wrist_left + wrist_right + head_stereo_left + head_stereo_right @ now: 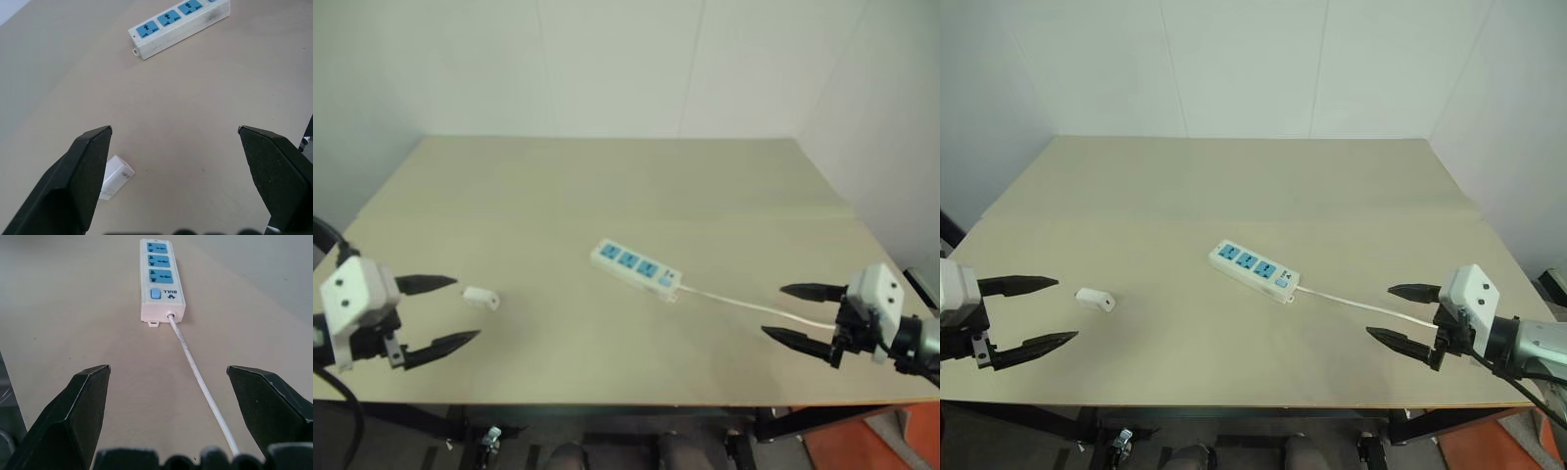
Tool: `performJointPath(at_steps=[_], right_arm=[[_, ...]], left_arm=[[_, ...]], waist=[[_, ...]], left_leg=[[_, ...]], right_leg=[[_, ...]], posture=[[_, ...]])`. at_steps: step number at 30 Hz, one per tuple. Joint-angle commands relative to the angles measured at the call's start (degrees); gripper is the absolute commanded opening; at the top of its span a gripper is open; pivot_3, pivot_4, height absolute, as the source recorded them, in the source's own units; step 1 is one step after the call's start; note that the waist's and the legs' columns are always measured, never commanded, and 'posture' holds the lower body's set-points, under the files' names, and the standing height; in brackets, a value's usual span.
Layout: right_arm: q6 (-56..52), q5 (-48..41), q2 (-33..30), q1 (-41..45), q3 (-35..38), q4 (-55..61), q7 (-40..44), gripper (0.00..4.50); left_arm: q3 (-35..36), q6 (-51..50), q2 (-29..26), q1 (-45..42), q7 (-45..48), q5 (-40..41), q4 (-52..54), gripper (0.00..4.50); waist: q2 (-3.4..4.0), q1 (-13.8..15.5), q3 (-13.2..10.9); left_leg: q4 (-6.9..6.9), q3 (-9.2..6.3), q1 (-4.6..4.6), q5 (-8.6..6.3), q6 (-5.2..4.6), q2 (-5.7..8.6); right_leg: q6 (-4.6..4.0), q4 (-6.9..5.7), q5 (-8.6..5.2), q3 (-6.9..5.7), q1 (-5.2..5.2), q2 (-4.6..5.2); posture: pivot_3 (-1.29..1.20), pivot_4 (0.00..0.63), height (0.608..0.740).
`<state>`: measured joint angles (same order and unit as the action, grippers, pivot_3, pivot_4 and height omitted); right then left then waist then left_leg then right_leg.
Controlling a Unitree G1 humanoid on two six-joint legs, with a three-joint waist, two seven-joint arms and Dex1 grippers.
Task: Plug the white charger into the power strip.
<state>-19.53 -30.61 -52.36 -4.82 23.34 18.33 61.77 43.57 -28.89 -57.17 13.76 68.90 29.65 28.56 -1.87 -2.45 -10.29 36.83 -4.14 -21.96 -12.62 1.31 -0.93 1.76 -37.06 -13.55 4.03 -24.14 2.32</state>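
Two grippers hover over a bare tan table [607, 186], one at each near corner, both empty with their black fingers spread wide.

At about 8 o'clock in the head view, the left gripper [442, 313] points inward across the table, holding nothing. Just beyond its fingertips, toward the table's middle, lies the charger [481, 297], a small white block resting flat on the tabletop, apart from both fingers. In the left wrist view the charger [114, 177] sits partly behind one finger [80, 176], and a small dark mark shows on its end face, too small to read.

Near the table's centre lies the strip [636, 268], angled so that its far end points to about 10 o'clock and its cord end to about 4 o'clock. Three blue socket faces run along its top, all unoccupied. In the right wrist view a blue switch [155, 294] sits at the cord end, and beside it the word "BULL" is printed next to a small logo. The charger and strip are well apart.

From the strip's near end a thin white cord [744, 304] runs toward 4 o'clock, reaching the right gripper [786, 313] and passing between its spread fingers. That gripper, at about 4 o'clock, points inward toward the strip and grasps nothing.
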Motion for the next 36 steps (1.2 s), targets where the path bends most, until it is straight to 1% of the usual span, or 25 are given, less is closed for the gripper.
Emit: performJointPath(at_steps=[1, 10, 14, 17, 21, 24, 29, 33, 36], right_arm=[[-0.02, -0.72, -0.13, 0.88, 0.78, 1.47, -0.47, 4.47], [0.38, -0.38, 0.15, 1.13, 0.06, 1.49, -1.08, 4.47], [0.41, -0.09, 2.42, 2.39, -2.58, 2.03, -2.92, 4.47], [1.59, 1.03, 5.32, 4.34, -6.17, 1.67, -4.55, 4.47], [3.93, 4.37, 11.02, 9.48, -12.48, -1.13, -7.48, 4.47], [5.88, 6.7, 15.16, 13.26, -15.9, -4.15, -9.5, 4.47], [11.56, 12.5, 24.46, 22.18, -21.73, -14.54, -14.29, 4.47], [15.43, 15.48, 28.66, 27.15, -24.86, -22.62, -14.49, 4.47], [18.25, 17.3, 30.97, 29.75, -26.43, -28.05, -14.5, 4.47]], left_arm=[[0.15, -0.16, -1.11, -0.8, -0.35, 1.14, 0.64, 4.5], [-0.21, -0.07, -1.21, -1.17, -0.3, 1.34, 0.45, 4.5], [-1.64, 0.5, -1.57, -2.43, -0.06, 1.63, -0.1, 4.5], [-3.79, 0.56, -1.61, -4.44, -0.01, 2.9, -0.25, 4.5], [-8.03, -0.1, -0.14, -9.12, -1.13, 7.11, 0.41, 4.5], [-10.52, 0.36, -0.15, -10.79, -1.51, 7.23, -0.19, 4.5], [-13.35, 1.79, -0.59, -13.13, -0.84, 6.62, -2.51, 4.5], [-14.37, 2.75, -0.91, -14.09, -0.16, 6.12, -3.96, 4.5], [-14.71, 3.3, -0.94, -14.24, 0.12, 5.97, -4.55, 4.5]], waist=[[0.0, 0.01, 0.0], [0.0, 0.0, 0.0], [0.0, -0.03, 0.0], [-0.01, -0.02, 0.01], [0.0, -0.15, 0.0], [0.0, -0.15, 0.0], [0.01, -0.33, -0.02], [0.02, -0.31, -0.02], [0.03, -0.17, -0.03]], left_leg=[[0.0, 0.0, 0.0, 0.0, 0.0, 0.0], [0.0, 0.0, 0.0, 0.0, 0.0, 0.0], [0.0, 0.0, 0.01, 0.0, 0.0, 0.0], [0.0, -0.01, 0.02, 0.0, 0.0, -0.01], [0.02, 0.0, 0.01, 0.0, 0.0, 0.0], [0.03, 0.0, -0.01, 0.0, 0.0, 0.0], [0.03, -0.01, 0.03, 0.01, 0.01, -0.03], [0.03, -0.01, 0.02, 0.01, 0.01, -0.03], [0.02, -0.02, -0.03, 0.01, 0.01, -0.02]], right_leg=[[0.0, 0.0, 0.0, 0.0, 0.0, 0.0], [0.0, 0.0, 0.0, 0.0, 0.01, 0.0], [0.0, -0.01, 0.01, 0.0, 0.01, -0.01], [0.01, -0.02, 0.01, 0.0, 0.02, -0.02], [0.03, -0.03, 0.04, 0.01, 0.0, -0.02], [0.02, -0.04, 0.06, 0.02, -0.02, -0.02], [-0.06, -0.06, 0.13, 0.02, -0.03, -0.08], [-0.08, -0.05, 0.14, 0.03, -0.03, -0.09], [-0.34, -0.05, 0.29, 0.02, -0.06, -0.08]], posture=[[0.0, 0.15, 0.74], [0.0, 0.15, 0.74], [0.0, 0.15, 0.74], [0.0, 0.15, 0.74], [0.0, 0.15, 0.74], [0.0, 0.15, 0.74], [0.0, 0.15, 0.74], [0.0, 0.15, 0.74], [0.0, 0.15, 0.74]])
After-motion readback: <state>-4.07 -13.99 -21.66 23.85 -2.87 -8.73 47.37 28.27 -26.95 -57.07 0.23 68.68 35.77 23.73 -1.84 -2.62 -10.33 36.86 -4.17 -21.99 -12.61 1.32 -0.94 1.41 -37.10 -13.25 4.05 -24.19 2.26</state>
